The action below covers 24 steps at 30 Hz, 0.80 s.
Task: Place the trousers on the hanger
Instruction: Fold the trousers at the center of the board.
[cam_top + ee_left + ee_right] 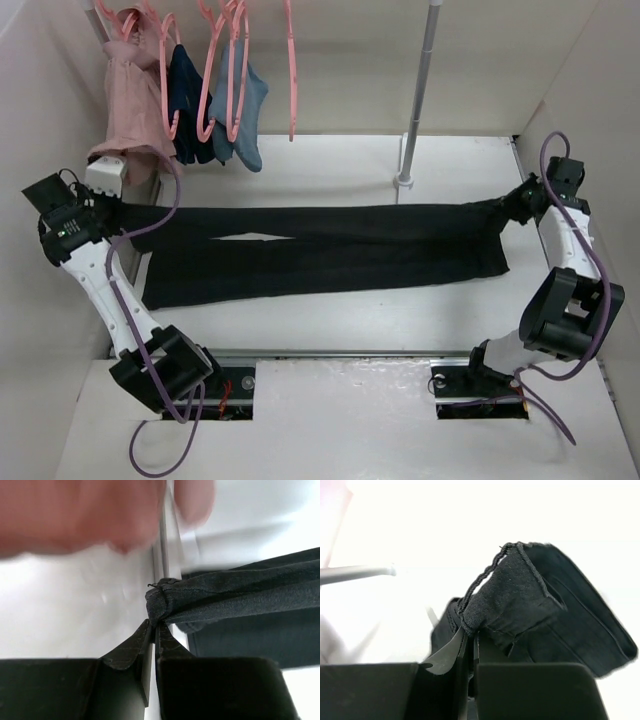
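Fingers of left gripper and right gripper are pinched shut on opposite ends of the trousers, stretched out above the table; equal tension is advised when lifting toward the bare pink hanger.

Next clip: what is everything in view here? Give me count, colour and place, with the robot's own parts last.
trousers: 1, black, stretched out above the table between both pincers
table: 1, white, under the trousers
empty hanger: 1, pink, hanging at the back, rightmost of the row
other hangers: several, pink, exact count unclear, back left among the garments
pink garment: 1, pink, leftmost of the row
navy garment: 1, navy, right of the pink one
light-blue garment: 1, light blue, right of the navy one
pole: 1, grey metal, upright at the back, right of centre
left pincer: 1, black, shut on the trousers' left end
right pincer: 1, black, shut on the trousers' right end
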### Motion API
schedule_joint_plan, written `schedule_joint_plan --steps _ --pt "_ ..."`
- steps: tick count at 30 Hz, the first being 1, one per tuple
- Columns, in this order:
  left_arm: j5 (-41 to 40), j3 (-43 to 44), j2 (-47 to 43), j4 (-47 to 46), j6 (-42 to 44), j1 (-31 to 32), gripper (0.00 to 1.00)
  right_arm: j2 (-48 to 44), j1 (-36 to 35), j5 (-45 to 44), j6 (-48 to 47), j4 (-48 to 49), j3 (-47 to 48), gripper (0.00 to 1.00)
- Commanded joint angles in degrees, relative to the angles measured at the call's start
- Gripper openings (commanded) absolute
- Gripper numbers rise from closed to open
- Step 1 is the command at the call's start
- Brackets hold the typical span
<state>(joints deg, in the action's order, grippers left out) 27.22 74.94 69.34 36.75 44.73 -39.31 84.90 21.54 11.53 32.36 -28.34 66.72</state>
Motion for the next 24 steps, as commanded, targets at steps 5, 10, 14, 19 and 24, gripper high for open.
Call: schedule_joint_plan --steps 5,10,14,19,24 --pt "-1.2 -4.78 -1.05 -11.53 -4.93 -1.03 0.0 0.62 1.05 -0.19 -1.33 7.06 -2.46 0.0" --pt "-17.26 -22.59 -1.58 -13.54 4.56 -1.03 0.0 0.61 1.05 -0.72 -1.33 8.82 -8.87 0.0" --pt "-26.07 -30.01 -1.58 -12.59 10.19 -1.73 0.0 0.61 1.58 -3.17 -1.86 7.69 -10.2 0.0" --pt "-29.68 -33.18 -1.58 -10.74 11.7 -2.26 0.0 0.0 2.1 -6.87 -1.33 7.16 -12.4 0.1" --pt "-31.78 -33.8 0.79 -10.04 11.7 -2.26 0.0 2.2 3.76 -8.1 -0.81 6.63 -14.5 0.26"
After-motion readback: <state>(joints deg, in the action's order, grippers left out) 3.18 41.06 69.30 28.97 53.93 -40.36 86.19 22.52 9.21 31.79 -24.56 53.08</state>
